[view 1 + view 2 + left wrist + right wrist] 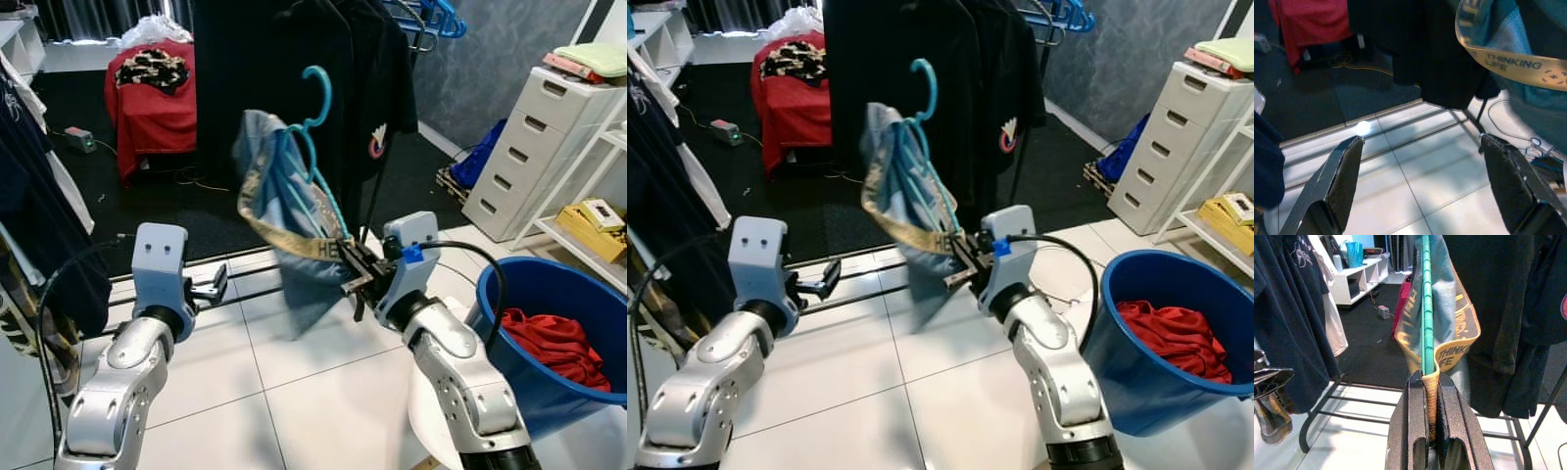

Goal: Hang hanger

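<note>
Hanger [315, 132] with grey shirt [284, 215] pinched in right claw [355, 277], at 12 o'clock before rack [416, 24]; not yet hung. Left claw [213, 286] spread, empty.

The right gripper [1432, 431] is clamped on the teal hanger [1425, 308] and the tan-banded edge of a blue-grey garment [1457, 328] draped over it. Dark shirts [1508, 318] hang just behind on a black rack [1317, 418]. White shelving [1354, 281] stands far back, over white floor tiles [1352, 450].
</note>
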Tool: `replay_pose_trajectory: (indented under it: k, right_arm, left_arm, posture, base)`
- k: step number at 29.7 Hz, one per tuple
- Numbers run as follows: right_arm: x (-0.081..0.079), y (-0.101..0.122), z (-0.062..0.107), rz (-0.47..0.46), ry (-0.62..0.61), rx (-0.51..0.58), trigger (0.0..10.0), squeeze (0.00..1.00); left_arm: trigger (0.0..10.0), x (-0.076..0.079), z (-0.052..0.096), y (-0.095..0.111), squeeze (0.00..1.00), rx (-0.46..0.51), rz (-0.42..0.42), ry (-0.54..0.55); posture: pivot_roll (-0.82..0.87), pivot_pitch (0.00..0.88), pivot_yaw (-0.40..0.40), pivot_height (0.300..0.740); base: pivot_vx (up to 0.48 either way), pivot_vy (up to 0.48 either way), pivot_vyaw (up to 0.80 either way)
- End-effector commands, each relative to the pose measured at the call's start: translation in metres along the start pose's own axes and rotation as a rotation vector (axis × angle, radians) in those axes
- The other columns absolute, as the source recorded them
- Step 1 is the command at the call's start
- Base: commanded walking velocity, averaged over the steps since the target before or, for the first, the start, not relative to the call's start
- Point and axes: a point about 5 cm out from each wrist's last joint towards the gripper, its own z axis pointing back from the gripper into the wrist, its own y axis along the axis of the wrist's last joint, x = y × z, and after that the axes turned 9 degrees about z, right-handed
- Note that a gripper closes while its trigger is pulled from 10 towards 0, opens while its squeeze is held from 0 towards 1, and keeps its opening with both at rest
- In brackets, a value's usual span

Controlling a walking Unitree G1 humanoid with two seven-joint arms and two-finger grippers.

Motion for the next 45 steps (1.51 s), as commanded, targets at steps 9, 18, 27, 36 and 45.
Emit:
replay_pose_trajectory:
  k: [9, 18, 27, 36, 45]
  right_arm:
    - [0.016, 0.007, 0.011, 0.084, -0.116, 0.011, 10.0, 0.0]
    - [0.009, -0.003, 0.014, 0.056, -0.097, -0.017, 10.0, 0.0]
    - [0.007, 0.002, 0.008, 0.093, -0.067, -0.004, 10.0, 0.0]
    - [-0.009, 0.008, 0.012, 0.076, 0.08, 0.031, 10.0, 0.0]
    - [-0.002, 0.045, 0.004, 0.107, 0.045, 0.164, 10.0, 0.0]
  left_arm:
    - [10.0, 0.007, 0.0, 0.0, 0.0, 0.035, -0.109, -0.018]
    - [10.0, 0.01, 0.001, -0.003, 0.0, 0.039, -0.131, -0.035]
    - [10.0, 0.012, 0.001, -0.005, 0.0, 0.045, -0.133, -0.03]
    - [10.0, 0.011, -0.001, -0.005, 0.0, 0.051, -0.133, -0.028]
    - [10.0, 0.015, -0.001, -0.005, 0.0, 0.061, -0.131, -0.049]
  posture:
    - [-0.07, 0.214, -0.061, 0.74]
    - [-0.06, 0.219, -0.057, 0.74]
    - [-0.07, 0.22, -0.061, 0.74]
    - [-0.07, 0.221, -0.063, 0.74]
    - [-0.08, 0.212, -0.058, 0.74]
  base:
    - [0.0, 0.0, 0.0]
    - [0.447, 0.0, 0.0]
    - [0.48, 0.0, 0.6]
    - [0.48, 0.0, 0.0]
    - [0.48, 0.0, 0.0]
